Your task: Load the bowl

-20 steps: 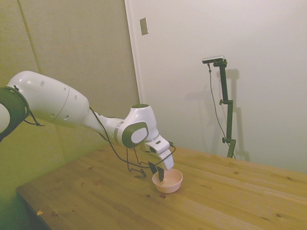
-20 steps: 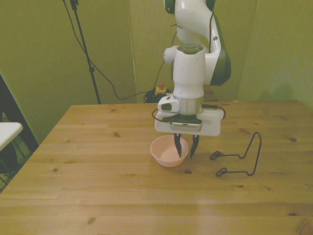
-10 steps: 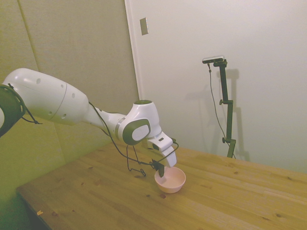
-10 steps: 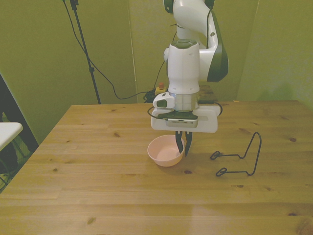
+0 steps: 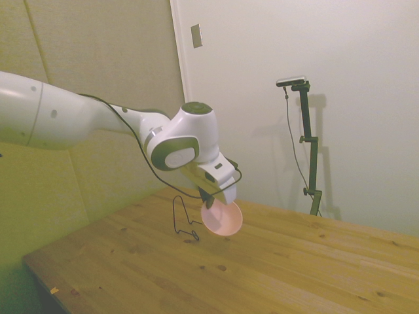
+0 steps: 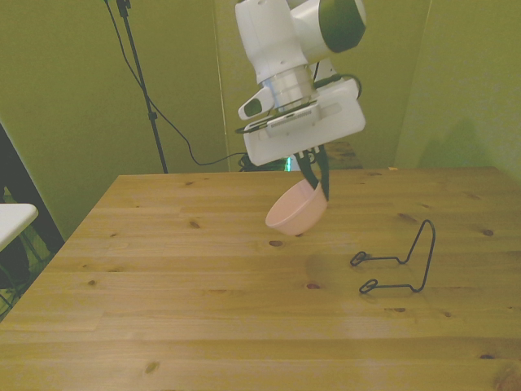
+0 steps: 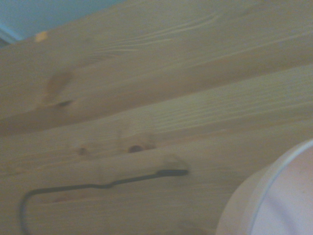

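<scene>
1. Wrist view, closest in: part of the bowl's (image 7: 274, 200) pale rim and wall fills one corner, blurred. Past it is the wooden table (image 7: 146, 73) with the dark wire stand's (image 7: 98, 188) foot lying on the planks.
2. Gripper (image 6: 313, 181): dark fingers (image 6: 310, 169) close together, clamped on the bowl's rim at its upper edge (front view). Only a narrow gap between them, one finger on each side of the wall as far as I can tell.
3. Bowl (image 6: 296, 208) hangs clear of the table (image 6: 163, 309), tilted steeply. In the side view its underside faces the camera (image 5: 222, 218); in the front view its opening faces up and toward the front view's left.
4. Nothing else touches the bowl. It is held only at the rim, and its body hangs below the fingertips.
5. Wire stand (image 6: 397, 261) sits on the table toward the front view's right of the bowl, apart from it. In the side view it stands just behind the bowl (image 5: 184, 216).
6. Arm: the white wrist and flange sit above the gripper (image 5: 209, 196), pitched over, not vertical.
7. Far back: green wall panels and a black cable on a pole at the front view's left.
</scene>
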### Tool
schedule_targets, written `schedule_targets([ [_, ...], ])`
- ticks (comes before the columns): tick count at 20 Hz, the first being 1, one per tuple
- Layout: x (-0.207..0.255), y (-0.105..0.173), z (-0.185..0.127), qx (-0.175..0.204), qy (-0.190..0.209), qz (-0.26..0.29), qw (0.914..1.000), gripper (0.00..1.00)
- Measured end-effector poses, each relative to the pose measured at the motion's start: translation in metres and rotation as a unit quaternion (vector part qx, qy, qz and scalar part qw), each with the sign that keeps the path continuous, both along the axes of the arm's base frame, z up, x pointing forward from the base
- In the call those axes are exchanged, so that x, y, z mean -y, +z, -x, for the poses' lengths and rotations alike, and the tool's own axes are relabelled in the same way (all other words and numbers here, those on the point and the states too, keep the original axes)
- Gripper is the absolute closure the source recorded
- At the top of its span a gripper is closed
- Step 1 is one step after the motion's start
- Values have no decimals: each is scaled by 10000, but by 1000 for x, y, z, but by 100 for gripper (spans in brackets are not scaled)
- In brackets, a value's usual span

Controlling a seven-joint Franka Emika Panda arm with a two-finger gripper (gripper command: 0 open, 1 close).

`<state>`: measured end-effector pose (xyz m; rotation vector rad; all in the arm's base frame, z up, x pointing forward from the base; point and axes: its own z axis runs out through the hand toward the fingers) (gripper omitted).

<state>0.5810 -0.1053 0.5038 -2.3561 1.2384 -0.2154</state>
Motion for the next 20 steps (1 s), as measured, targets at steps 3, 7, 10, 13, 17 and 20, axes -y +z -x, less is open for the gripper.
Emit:
schedule_targets([
  [3, -22, 14, -10, 82, 192, -106, 9997, 100],
  [7, -36, 11, -23, 181, 326, -235, 9990, 100],
  [10, -43, -3, -34, 246, 421, -455, 9978, 100],
  [13, -45, -20, -42, 300, 507, -738, 9955, 100],
  [17, -52, -35, -51, 394, 619, -1157, 9906, 100],
  [20, -57, -46, -53, 347, 705, -1439, 9865, 100],
])
